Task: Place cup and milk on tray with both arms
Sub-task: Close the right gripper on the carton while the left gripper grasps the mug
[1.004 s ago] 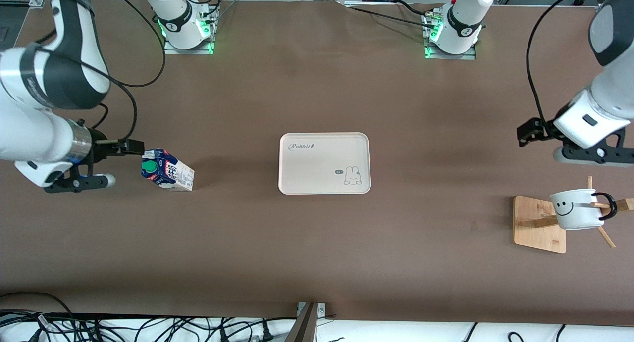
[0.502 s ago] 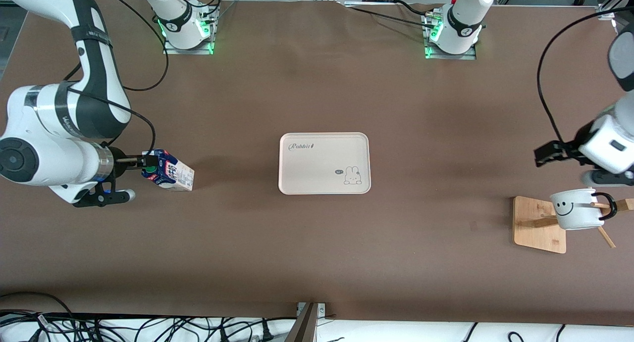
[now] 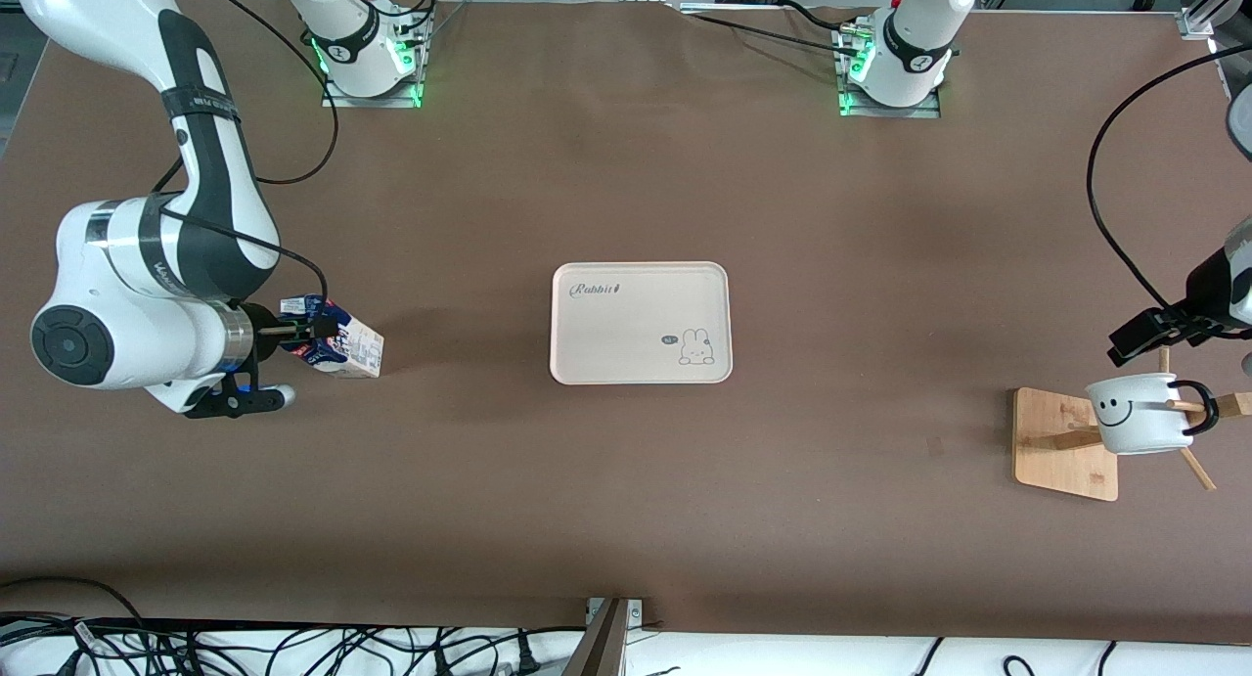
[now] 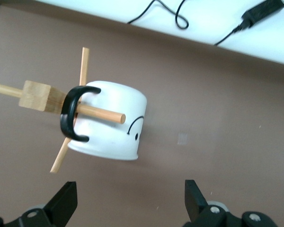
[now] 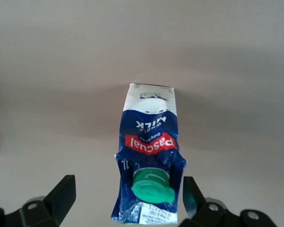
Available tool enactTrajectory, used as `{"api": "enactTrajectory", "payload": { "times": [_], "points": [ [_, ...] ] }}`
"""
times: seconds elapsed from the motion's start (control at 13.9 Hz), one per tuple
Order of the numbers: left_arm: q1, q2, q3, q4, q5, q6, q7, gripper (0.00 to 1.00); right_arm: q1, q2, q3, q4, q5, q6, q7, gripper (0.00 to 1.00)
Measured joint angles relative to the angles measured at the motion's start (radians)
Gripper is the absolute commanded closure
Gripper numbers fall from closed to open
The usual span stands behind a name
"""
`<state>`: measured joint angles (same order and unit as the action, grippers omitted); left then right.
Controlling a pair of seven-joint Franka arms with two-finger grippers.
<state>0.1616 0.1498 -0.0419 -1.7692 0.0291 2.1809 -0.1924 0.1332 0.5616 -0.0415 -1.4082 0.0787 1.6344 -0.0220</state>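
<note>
The milk [image 3: 337, 341] stands on the table toward the right arm's end, blue and white with a green cap [image 5: 153, 185]. My right gripper [image 3: 298, 330] is open, and its fingers flank the top of the milk [image 5: 149, 142] without pressing it. The cup [image 3: 1135, 417], white with a smiley face, hangs by its black handle [image 4: 70, 116] on a peg of a wooden rack [image 3: 1061, 446] toward the left arm's end. My left gripper [image 3: 1144, 336] hovers open over the table beside the cup [image 4: 109, 125], holding nothing. The cream-pink tray [image 3: 626, 334] lies bare at mid-table.
The rack's wooden pegs [image 4: 83, 71] stick out around the cup. Black cables trail from both arms, and more lie along the white strip [image 3: 293, 652] at the table's near edge. Brown table surface lies between the tray and each object.
The right gripper has moved in over the milk until its open fingers stand either side of the carton's top. The left gripper has swung closer to the cup.
</note>
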Motion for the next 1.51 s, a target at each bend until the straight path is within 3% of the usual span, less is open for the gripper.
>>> {"api": "enactTrajectory", "payload": {
  "times": [0.22, 0.43, 0.79, 1.51],
  "points": [
    [0.016, -0.064, -0.001, -0.193, -0.091, 0.211, -0.014, 0.0, 0.0, 0.004, 0.0, 0.0, 0.001, 0.0, -0.003, 0.0],
    [0.049, -0.087, -0.001, -0.293, -0.123, 0.312, -0.017, 0.0, 0.0, 0.004, 0.0, 0.0, 0.001, 0.0, -0.025, 0.0],
    [0.055, -0.084, -0.004, -0.343, -0.203, 0.469, -0.018, 0.0, -0.006, 0.004, -0.009, 0.0, -0.001, 0.0, -0.09, 0.0],
    [0.054, 0.038, -0.026, -0.353, -0.282, 0.748, -0.018, 0.02, -0.014, 0.005, -0.013, -0.014, -0.008, -0.01, -0.106, 0.0]
  ]
}}
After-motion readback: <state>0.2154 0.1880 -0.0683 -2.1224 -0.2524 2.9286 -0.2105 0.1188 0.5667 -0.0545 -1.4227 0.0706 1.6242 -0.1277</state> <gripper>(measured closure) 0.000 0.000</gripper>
